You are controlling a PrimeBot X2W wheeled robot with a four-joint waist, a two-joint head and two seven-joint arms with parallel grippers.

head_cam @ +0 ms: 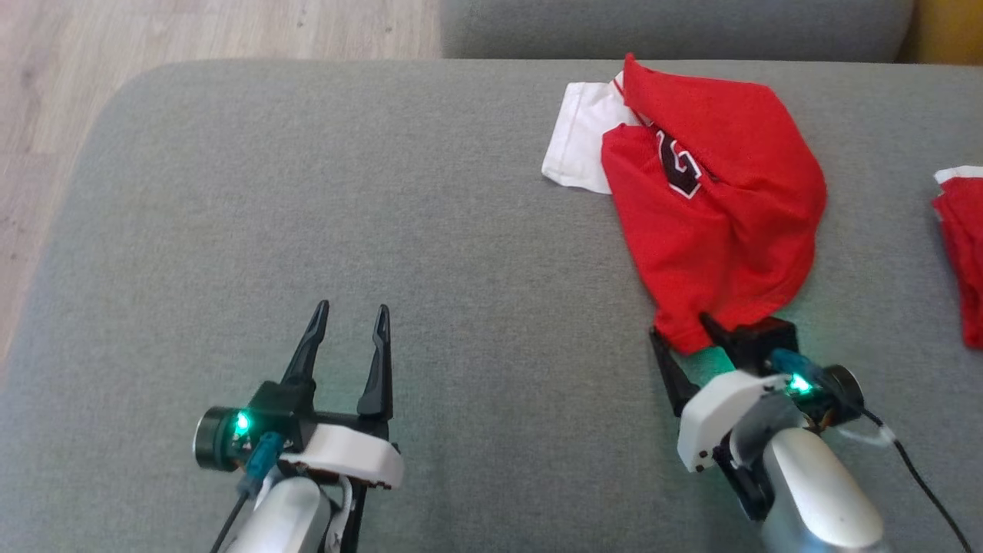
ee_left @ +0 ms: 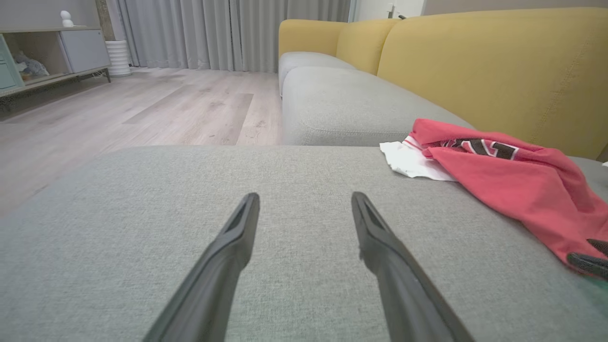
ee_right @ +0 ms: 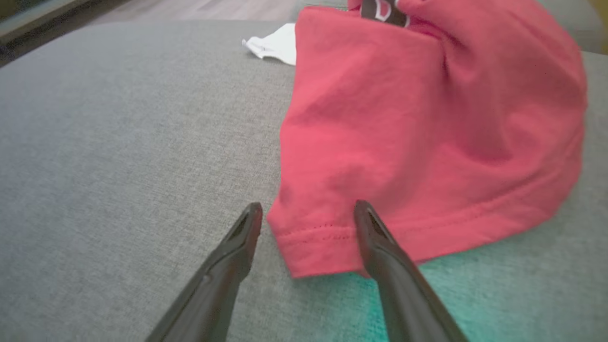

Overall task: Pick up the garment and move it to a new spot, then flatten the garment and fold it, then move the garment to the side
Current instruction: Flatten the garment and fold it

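Observation:
The garment is red with a white part and a dark number print, and it lies crumpled on the right half of the grey cushion. My right gripper stands open at the garment's near hem. In the right wrist view the garment has its hem corner between the two fingers of the right gripper, one finger on the cloth and one on the bare cushion. My left gripper is open over bare cushion at the lower left, well apart from the garment. The left wrist view shows the left gripper holding nothing, with the garment off to the right.
Another red and white cloth lies at the cushion's right edge. A second grey cushion sits beyond the far edge, with a yellow backrest alongside. Wooden floor lies past the cushion's left and far edges, and a shelf unit stands beyond it.

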